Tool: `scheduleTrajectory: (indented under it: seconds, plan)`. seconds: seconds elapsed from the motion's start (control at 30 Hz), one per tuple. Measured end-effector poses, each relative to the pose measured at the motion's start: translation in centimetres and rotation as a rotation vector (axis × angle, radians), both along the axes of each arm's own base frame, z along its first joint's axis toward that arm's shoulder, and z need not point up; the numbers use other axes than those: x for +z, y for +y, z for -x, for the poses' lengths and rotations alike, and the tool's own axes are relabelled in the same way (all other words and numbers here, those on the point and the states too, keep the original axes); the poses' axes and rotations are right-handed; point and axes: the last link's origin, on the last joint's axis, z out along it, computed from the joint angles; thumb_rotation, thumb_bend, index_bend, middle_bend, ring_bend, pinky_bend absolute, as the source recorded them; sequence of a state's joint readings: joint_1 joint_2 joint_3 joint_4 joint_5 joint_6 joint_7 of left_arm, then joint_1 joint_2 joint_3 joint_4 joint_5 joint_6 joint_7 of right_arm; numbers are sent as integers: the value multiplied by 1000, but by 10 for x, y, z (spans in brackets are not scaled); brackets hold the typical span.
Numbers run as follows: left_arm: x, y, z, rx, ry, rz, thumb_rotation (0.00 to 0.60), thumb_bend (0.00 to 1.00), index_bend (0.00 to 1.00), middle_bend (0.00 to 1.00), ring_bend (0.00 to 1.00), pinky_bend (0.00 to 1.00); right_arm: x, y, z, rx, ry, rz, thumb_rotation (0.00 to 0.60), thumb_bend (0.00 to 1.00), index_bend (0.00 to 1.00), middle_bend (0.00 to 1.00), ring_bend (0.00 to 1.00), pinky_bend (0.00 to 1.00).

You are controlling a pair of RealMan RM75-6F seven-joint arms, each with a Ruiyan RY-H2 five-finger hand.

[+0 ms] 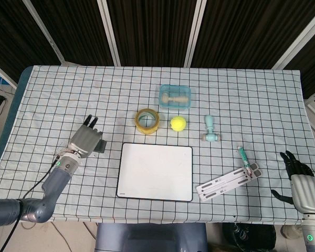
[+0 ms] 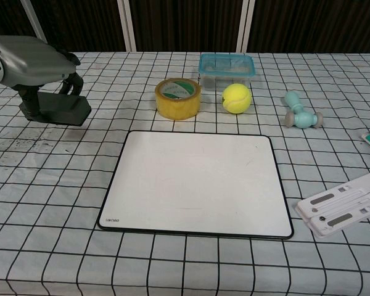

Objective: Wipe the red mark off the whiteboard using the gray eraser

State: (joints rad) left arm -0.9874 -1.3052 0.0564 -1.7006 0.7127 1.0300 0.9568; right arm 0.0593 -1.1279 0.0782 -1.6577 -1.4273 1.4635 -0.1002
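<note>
The bench (image 1: pixel 52 100) is covered edge to edge by a white cloth printed with a black grid (image 2: pixel 191 271), lightly wrinkled near the left edge. Behind its far edge stands a wall of dark ribbed panels (image 1: pixel 152 31) divided by pale slanted metal struts (image 1: pixel 109 31). Even, soft light falls over the cloth. Below the near edge, dim floor and blue-grey equipment (image 1: pixel 147 239) show.

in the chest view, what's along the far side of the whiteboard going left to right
left hand holding the gray eraser → yellow tape roll → tennis ball → teal dumbbell-shaped toy. The blue lidded box sits further back, overlapping the tape and ball in the order, so it is left out.
</note>
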Motion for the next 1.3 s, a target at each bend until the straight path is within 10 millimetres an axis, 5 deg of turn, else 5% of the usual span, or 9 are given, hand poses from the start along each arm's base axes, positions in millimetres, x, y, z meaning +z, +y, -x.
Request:
scheduleTrajectory:
  seconds: [0.47, 0.63, 0.8, 1.0, 1.3]
  plan:
    - [-32, 8, 33, 25, 33, 47, 600, 326, 337, 387, 0, 33, 0, 0, 1, -5, -5, -3, 600, 76, 42, 79, 188, 215]
    - [-34, 6, 34, 22, 44, 59, 600, 148, 128, 223, 0, 29, 0, 0, 1, -5, -5, -3, 600, 76, 42, 79, 188, 215]
    - [-32, 1, 32, 11, 91, 72, 600, 94, 14, 135, 0, 29, 0, 0, 1, -5, -4, -4, 600, 76, 43, 79, 188, 215]
    - [-19, -13, 17, -10, 80, 61, 600, 95, 13, 134, 0, 29, 0, 0, 1, -4, -5, -2, 600, 76, 43, 79, 188, 215]
    - [36, -48, -3, -101, -4, -74, 600, 95, 11, 126, 0, 41, 0, 0, 0, -1, -4, -1, 600, 76, 43, 79, 188, 215]
